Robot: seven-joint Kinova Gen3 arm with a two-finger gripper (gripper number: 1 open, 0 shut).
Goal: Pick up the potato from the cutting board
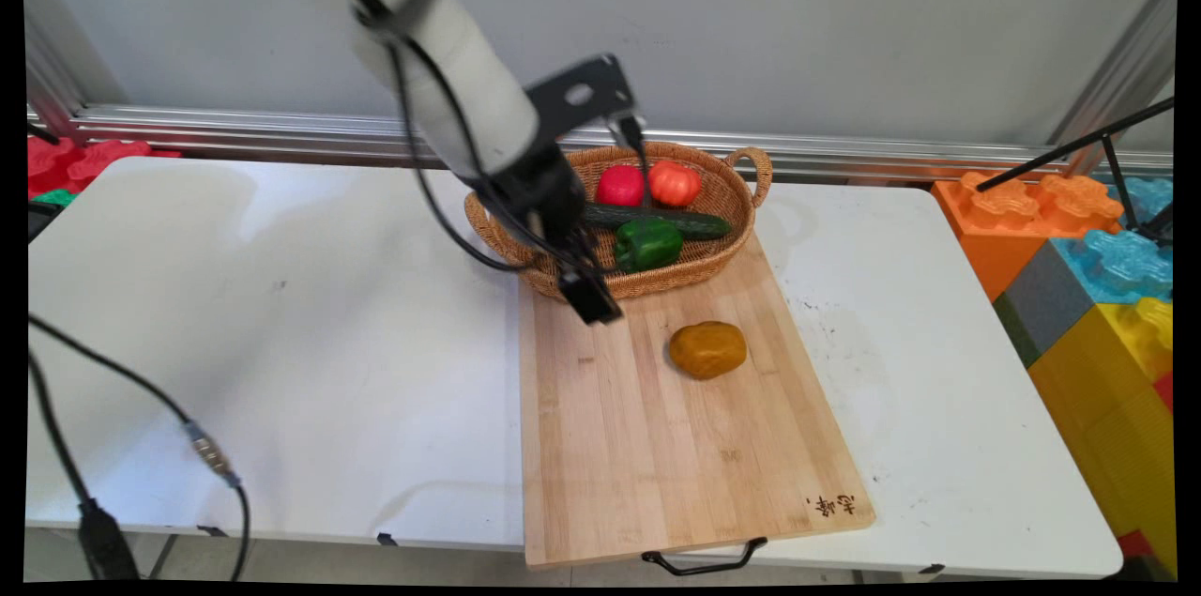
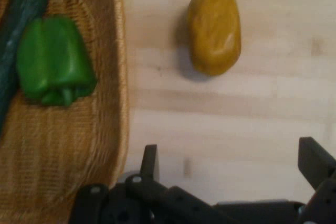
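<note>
My gripper (image 1: pixel 588 294) (image 2: pixel 231 163) hangs above the far left corner of a wooden cutting board (image 1: pixel 657 446) (image 2: pixel 236 124), just beside the near rim of a wicker basket (image 1: pixel 727 192) (image 2: pixel 113 77). Its fingers (image 2: pixel 149 161) stand open with nothing between them. A yellow-brown potato-like lump (image 1: pixel 707 349) (image 2: pixel 214 32) lies on the board, apart from the gripper. In the basket lie a green pepper (image 1: pixel 647 242) (image 2: pixel 52 61), a dark cucumber (image 1: pixel 680 221) (image 2: pixel 21 19), a red fruit (image 1: pixel 620 186) and an orange-red tomato (image 1: pixel 675 183).
Large coloured building blocks (image 1: pixel 1098 277) stack at the table's right edge, under a black tripod leg (image 1: pixel 1079 145). Red blocks (image 1: pixel 84 160) lie at the back left. A black cable (image 1: pixel 206 455) crosses the table's near left. The board's black handle (image 1: pixel 704 563) overhangs the front edge.
</note>
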